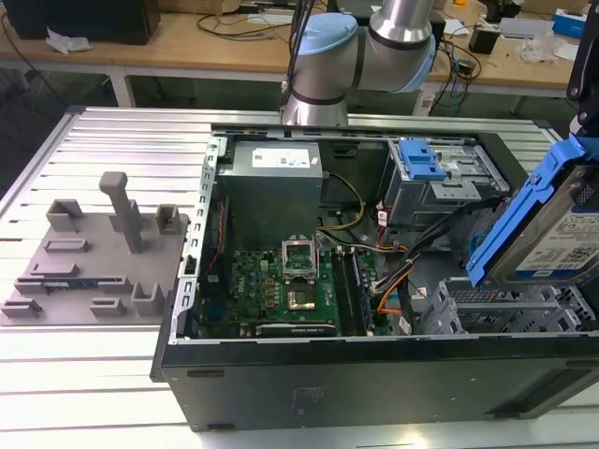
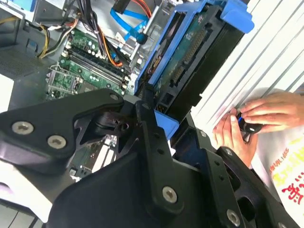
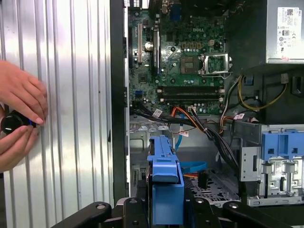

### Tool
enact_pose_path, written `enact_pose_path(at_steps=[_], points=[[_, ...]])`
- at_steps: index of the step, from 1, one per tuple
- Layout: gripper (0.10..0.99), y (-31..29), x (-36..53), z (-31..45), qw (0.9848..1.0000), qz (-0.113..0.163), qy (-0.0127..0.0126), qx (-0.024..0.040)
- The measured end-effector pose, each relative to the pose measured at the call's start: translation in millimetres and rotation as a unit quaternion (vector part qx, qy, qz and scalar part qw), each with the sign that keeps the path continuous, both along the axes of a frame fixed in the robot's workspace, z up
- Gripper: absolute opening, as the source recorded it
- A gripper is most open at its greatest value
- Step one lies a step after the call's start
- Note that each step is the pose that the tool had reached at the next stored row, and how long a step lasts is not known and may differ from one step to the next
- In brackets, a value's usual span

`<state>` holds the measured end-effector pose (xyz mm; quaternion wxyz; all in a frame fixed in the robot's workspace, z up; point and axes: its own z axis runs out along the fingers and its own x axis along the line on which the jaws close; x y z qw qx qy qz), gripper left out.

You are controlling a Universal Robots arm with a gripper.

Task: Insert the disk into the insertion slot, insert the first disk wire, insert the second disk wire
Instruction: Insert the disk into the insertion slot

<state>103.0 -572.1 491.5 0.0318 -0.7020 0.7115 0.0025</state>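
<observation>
**The disk hangs over its slot**

The gripper [image 3: 165,211] is clamped on the disk [image 1: 550,232]. It squeezes the blue frame from both sides. The disk is up in the air at the exterior view's right edge, and it is not in the case yet.

The disk is tilted. Its long side runs on a slant. The low end points down at the insertion slot [image 1: 505,307], and the high end goes up toward the exterior view's right. So the slot lies just under the disk and a bit to the exterior view's left. The low corner of the blue frame is near the top of the slot, but I cannot tell if they touch.

The slot is a low grey box with little holes, and it looks empty. Behind it stands a taller bay [image 1: 435,178] with a blue latch.

The computer case [image 1: 328,393] lies open on the table [image 1: 94,393]. Inside are a green board [image 1: 281,285], a grey power box [image 1: 271,178] and loose orange wires [image 1: 393,285] near the slot. I think no wire is in the disk yet.

A person's hands [image 3: 23,97] are on the table beside the case, holding a small black thing.
</observation>
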Motion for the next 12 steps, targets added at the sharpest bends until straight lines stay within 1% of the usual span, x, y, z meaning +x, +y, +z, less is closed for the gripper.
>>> enact_pose_path(at_steps=[5, 7, 10, 12], points=[[0.369, 0.3, 0.1, 0.1, 1.0, 0.0, 0.0, -0.0001], [0.369, 2.5, 0.2, 0.1, 1.0, 0.0, 0.0, -0.0002], [0.369, 8.9, 0.1, -0.1, 1.0, 0.0, 0.0, -0.0001], [0.369, 10.5, 0.1, -0.4, 1.0, 0.0, 0.0, -0.0002]])
